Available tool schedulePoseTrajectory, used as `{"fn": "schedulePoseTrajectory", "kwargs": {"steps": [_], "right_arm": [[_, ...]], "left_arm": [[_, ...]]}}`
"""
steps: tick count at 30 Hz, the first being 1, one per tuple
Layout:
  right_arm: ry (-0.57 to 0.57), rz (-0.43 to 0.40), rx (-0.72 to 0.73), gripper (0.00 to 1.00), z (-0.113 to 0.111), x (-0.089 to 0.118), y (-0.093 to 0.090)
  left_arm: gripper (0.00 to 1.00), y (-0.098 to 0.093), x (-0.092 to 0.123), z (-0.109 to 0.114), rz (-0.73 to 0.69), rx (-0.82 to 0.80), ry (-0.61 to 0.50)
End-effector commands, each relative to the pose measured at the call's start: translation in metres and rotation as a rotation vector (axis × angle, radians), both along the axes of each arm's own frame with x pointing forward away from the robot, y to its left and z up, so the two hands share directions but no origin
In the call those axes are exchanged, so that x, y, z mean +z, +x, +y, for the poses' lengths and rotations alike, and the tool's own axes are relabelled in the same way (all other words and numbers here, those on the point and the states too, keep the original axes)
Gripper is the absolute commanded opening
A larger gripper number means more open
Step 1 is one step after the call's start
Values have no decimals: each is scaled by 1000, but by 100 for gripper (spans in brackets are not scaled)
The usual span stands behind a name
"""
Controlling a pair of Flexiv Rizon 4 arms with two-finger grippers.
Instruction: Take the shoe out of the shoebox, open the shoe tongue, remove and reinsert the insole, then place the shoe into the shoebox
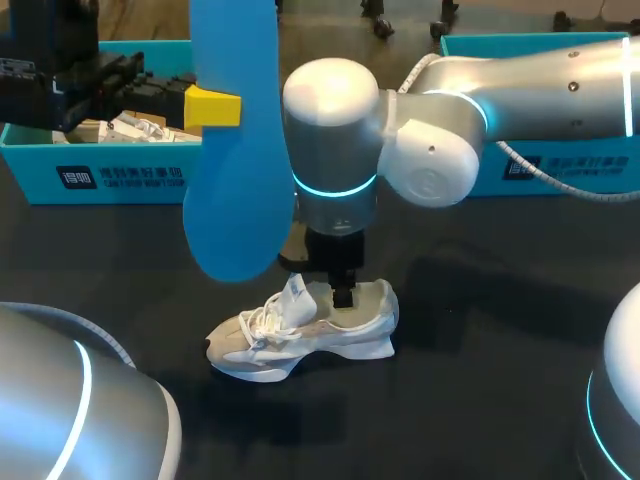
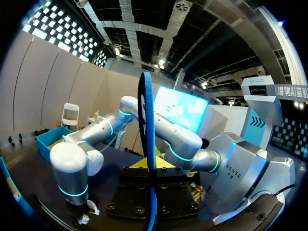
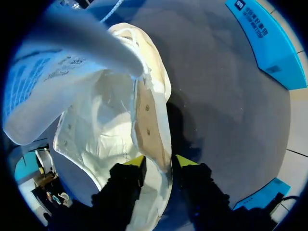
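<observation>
The black table [image 1: 500, 330] carries everything we see. Our right arm [image 1: 540, 75] comes in from the right and bends straight down over the table's middle. 2 blue shoebox halves stand at the back edge: the left half [image 1: 110, 170] has crumpled paper inside, and the right half [image 1: 560, 170] lies partly behind our right arm.

The blue insole [image 1: 235, 140] is out of the shoe and held upright in the air, above and just left of it. Our left gripper [image 1: 212, 107] is clamped on it around its middle. In our left wrist view the insole [image 2: 146, 120] stands edge-on between the closed fingers of the left gripper [image 2: 150, 166].

The white shoe [image 1: 290, 345] rests on its sole at the table's middle, outside both halves, toe to the left. Its tongue [image 1: 297, 297] is pulled up and forward. Our right gripper [image 1: 343, 295] reaches into the shoe's opening. In the right wrist view the right gripper [image 3: 160, 163] has 1 finger inside the shoe [image 3: 106, 125] and 1 outside, standing narrow and pinching the side wall.
</observation>
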State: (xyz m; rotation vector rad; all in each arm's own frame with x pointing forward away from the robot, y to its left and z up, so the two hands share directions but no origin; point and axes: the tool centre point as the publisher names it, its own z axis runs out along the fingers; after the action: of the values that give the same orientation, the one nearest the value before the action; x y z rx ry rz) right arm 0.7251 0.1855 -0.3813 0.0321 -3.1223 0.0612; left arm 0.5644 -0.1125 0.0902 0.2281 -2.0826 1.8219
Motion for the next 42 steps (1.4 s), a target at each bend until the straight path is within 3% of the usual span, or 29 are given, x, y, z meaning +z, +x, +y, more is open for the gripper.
{"fn": "schedulePoseTrajectory", "kwargs": {"steps": [1, 10, 17, 21, 23, 26, 39, 40, 42], "right_arm": [[-3, 13, 1, 0, 1, -2, -2], [-37, 48, -43, 0, 1, 22, -11], [-49, 36, -209, 0, -4, 43, -18], [-51, 12, -408, 0, -3, 55, -30], [-154, 3, -599, 0, -3, 63, -41], [-133, -62, -720, 0, -4, 77, -59], [-133, -62, -720, 0, -4, 77, -59], [-178, -39, -795, 0, -5, 75, -53], [-54, -7, -887, 0, -10, 79, -50]], "left_arm": [[0, 3, 1, -2, 0, -4, 3], [0, 3, 1, -2, 0, -4, 3], [0, 3, 1, -2, 0, -4, 3], [0, 3, 1, -2, 0, -4, 3], [0, 3, 1, -2, 0, -4, 3], [0, 3, 1, -2, 0, -4, 3], [0, 3, 1, -2, 0, -4, 3], [0, 3, 1, -2, 0, -4, 3], [0, 3, 1, -2, 0, -4, 3]]}}
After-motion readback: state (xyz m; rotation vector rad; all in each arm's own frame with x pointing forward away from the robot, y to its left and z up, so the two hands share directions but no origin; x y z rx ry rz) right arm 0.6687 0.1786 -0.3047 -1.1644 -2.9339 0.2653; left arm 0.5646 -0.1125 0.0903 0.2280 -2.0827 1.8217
